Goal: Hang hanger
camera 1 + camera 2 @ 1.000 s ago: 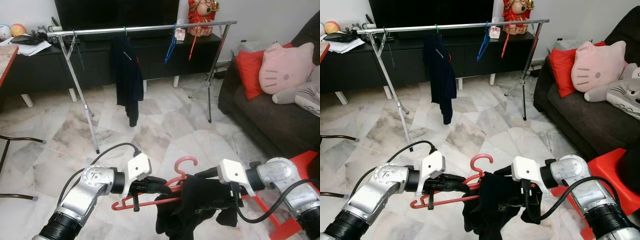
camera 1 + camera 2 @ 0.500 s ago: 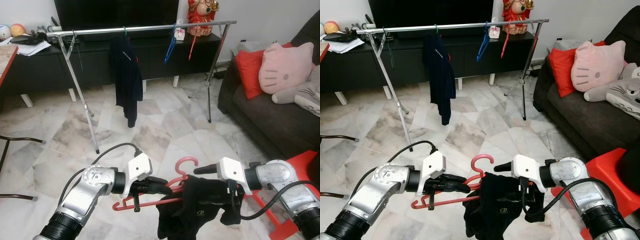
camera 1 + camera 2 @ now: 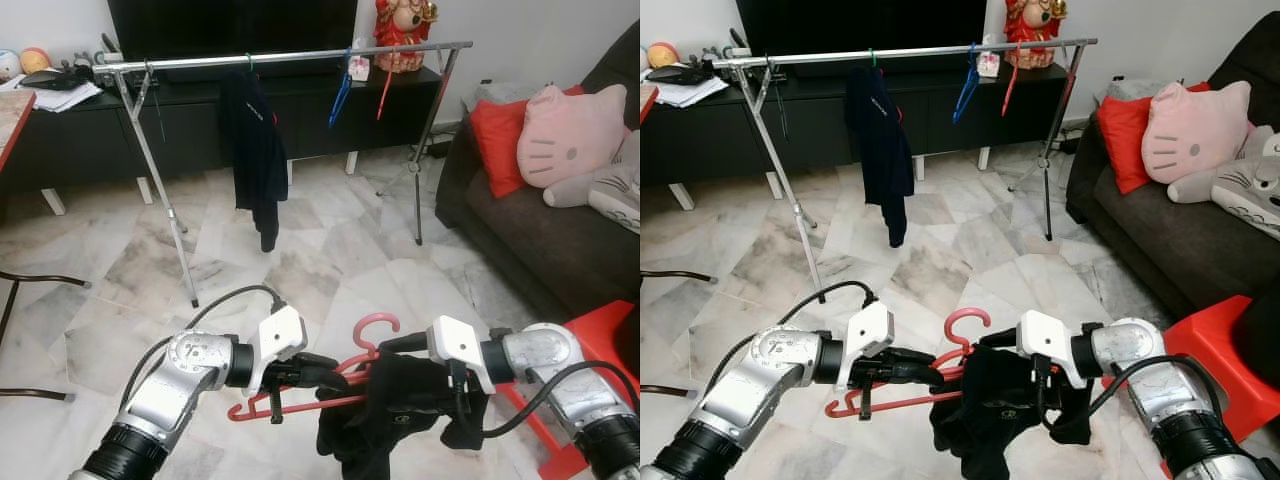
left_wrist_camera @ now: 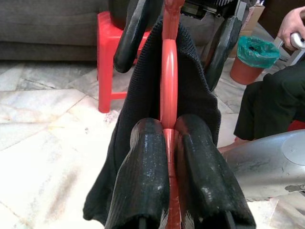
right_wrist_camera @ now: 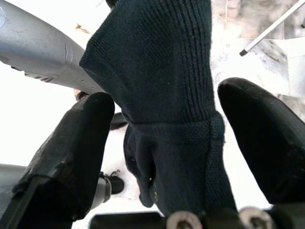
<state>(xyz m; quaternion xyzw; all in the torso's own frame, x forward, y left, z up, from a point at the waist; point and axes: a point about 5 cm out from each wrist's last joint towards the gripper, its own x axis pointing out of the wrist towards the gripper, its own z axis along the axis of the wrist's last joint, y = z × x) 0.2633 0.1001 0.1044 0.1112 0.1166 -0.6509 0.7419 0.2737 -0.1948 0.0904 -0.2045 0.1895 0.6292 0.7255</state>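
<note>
A red plastic hanger point(image 3: 372, 324) hangs level over the floor, close in front of me. My left gripper point(image 3: 325, 373) is shut on its sloping upper bar, and the black fingers point(image 4: 143, 157) pinch the red bar point(image 4: 168, 71) between them. A black knitted garment point(image 3: 385, 415) is draped over the hanger's right half and sags below it. My right gripper point(image 5: 167, 102) is open, with its fingers point(image 5: 78, 143) spread on either side of a fold of the garment point(image 5: 162, 71). The metal clothes rack point(image 3: 300, 57) stands farther back across the floor.
On the rack hang a dark garment point(image 3: 255, 150), a blue hanger point(image 3: 342, 95) and a red hanger point(image 3: 385, 95). A dark sofa point(image 3: 560, 240) with a pink pillow point(image 3: 575, 135) lies to the right, and a red stool point(image 3: 610, 325) is by my right arm. A seated person point(image 4: 276, 95) is behind.
My right gripper has moved slightly left toward the hanger's hook, and the black garment has bunched up a little. The left gripper keeps its hold in the same place.
</note>
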